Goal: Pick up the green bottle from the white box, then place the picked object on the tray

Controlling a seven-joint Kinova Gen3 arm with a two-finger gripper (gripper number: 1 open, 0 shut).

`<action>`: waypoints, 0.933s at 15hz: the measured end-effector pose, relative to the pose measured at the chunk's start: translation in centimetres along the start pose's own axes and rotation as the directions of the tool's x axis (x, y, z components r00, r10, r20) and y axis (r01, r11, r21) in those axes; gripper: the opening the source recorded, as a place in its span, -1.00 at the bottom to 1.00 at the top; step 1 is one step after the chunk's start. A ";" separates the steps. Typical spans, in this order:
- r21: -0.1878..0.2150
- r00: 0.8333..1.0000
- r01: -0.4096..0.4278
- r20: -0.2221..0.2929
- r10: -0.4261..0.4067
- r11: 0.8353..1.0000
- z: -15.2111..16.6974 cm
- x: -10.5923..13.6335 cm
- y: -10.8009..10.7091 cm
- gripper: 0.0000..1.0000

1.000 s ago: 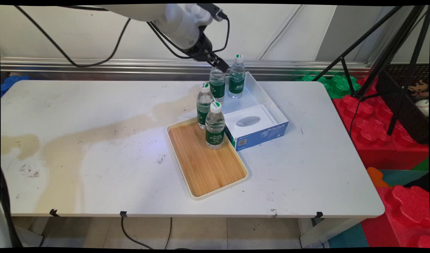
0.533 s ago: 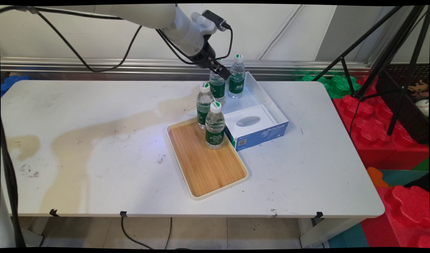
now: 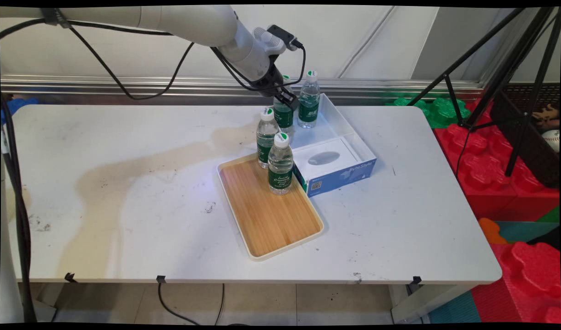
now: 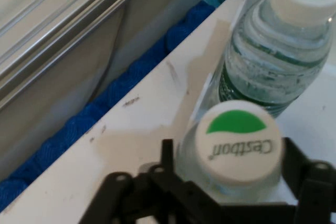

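My gripper (image 3: 287, 97) has come down over a clear water bottle (image 3: 283, 114) with a green label, standing at the back left corner of the white and blue box (image 3: 349, 172). In the hand view its white and green cap (image 4: 236, 140) sits between my fingers (image 4: 168, 153), which straddle it at neck height. My gripper (image 4: 231, 158) does not visibly squeeze it. A second bottle (image 3: 309, 98) (image 4: 273, 56) stands just beside it in the box. Two more bottles (image 3: 266, 137) (image 3: 280, 162) stand on the wooden tray (image 3: 271, 220).
The tray lies against the box's near left side, mid-table. A tissue pack (image 3: 324, 159) fills the box's front. Black cables (image 3: 124, 91) hang from the arm. A tripod (image 3: 505, 87) and red foam blocks (image 3: 505, 183) stand right of the table.
The gripper has moved down and slightly towards the bottle, from above its cap to around its neck. The bottles, tray and box have not moved.
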 end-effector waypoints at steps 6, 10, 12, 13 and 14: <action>0.015 1.000 0.003 0.000 -0.003 1.000 -0.5 -0.4 0.6 -1.00; 0.041 1.000 0.000 -0.013 0.000 0.999 -1.8 -0.5 1.0 -1.00; 0.036 0.999 -0.024 -0.029 0.026 0.999 -2.5 0.3 3.0 -1.00; 0.044 0.999 -0.026 -0.038 0.028 0.999 -3.3 0.3 3.2 -1.00; 0.050 0.999 -0.028 -0.045 0.030 0.998 -3.8 0.4 3.3 -1.00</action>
